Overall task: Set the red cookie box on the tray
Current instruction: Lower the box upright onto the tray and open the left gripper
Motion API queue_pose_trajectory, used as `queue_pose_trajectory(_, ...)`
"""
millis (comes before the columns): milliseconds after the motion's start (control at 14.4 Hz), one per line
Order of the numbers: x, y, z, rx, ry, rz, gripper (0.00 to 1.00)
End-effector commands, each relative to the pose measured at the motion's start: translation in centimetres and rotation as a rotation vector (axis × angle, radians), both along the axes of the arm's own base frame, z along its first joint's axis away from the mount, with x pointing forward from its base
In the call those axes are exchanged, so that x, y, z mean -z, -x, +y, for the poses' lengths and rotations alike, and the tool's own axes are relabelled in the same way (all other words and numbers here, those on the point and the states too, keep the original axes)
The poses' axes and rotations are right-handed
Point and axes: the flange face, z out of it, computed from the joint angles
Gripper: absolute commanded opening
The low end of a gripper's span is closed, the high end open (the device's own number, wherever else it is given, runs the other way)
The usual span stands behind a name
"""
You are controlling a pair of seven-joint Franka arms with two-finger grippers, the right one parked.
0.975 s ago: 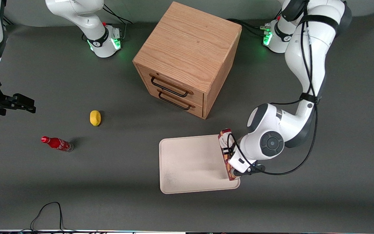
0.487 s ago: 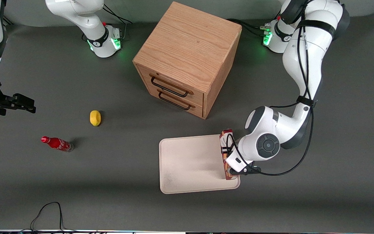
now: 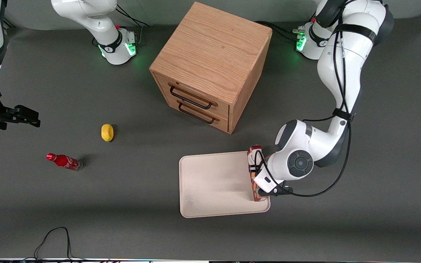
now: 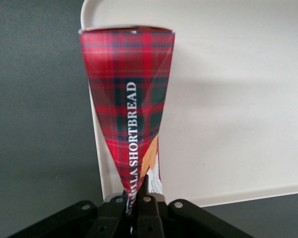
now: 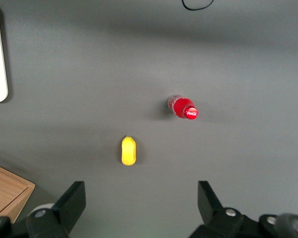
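Front view: my left arm reaches down over the tray's edge nearest the working arm's end of the table. My gripper (image 3: 258, 178) is mostly covered by the wrist housing, so this view gives little of the fingers. The left wrist view supplies that detail: my gripper (image 4: 139, 198) is closed on the narrow end of the red cookie box (image 4: 129, 119), with the black fingers (image 4: 141, 184) pinching the cardboard between them.

The red cookie box (image 3: 254, 155) stands on edge along that same side of the tray (image 3: 210, 182), a plaid face with the word SHORTBREAD turned toward my wrist camera. The wrist view shows the box over the tray (image 4: 238, 99) rim, the cream floor to one side and grey tabletop to the other. Whether its lower edge touches the tray I cannot tell.

Surroundings: a wooden drawer cabinet (image 3: 210, 65) stands farther from the front camera than the tray, well apart from it. A yellow object (image 3: 107, 132) and a small red soda bottle (image 3: 64, 161) lie toward the parked arm's end of the tabletop; the right wrist view shows both from above, the bottle (image 5: 183, 106) and the yellow object (image 5: 128, 150). The bare tray floor lies beside the box.
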Motion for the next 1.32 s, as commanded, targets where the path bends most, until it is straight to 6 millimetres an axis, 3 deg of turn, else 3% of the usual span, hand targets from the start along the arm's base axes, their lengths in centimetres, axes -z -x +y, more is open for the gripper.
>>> queue_pose_trajectory(0, 0.2, -0.1, -0.1, -0.005, -0.005, -0.024, 0.02)
queue_pose_trajectory(70, 0.4, -0.2, 0.1, -0.009, -0.003, -0.026, 0.56)
queue_pose_trajectory(139, 0.6, -0.2, 0.1, -0.011, -0.003, -0.026, 0.99)
queue_pose_trajectory(557, 0.7, -0.2, 0.3, -0.013, -0.004, -0.023, 1.00)
queue_pose_trajectory(835, -0.6, -0.4, 1.2, -0.028, -0.014, -0.019, 1.00)
queue_pose_trajectory(975, -3.5, -0.8, 5.2, -0.041, -0.040, 0.035, 1.00)
queue_pose_trajectory(1044, -6.0, -0.5, 6.4, -0.039, -0.054, 0.048, 1.00)
queue_pose_trajectory(1114, -8.5, 0.5, 7.3, -0.033, -0.073, 0.048, 1.00)
queue_pose_trajectory(1253, -12.6, 2.2, 12.3, -0.047, -0.095, 0.039, 1.00)
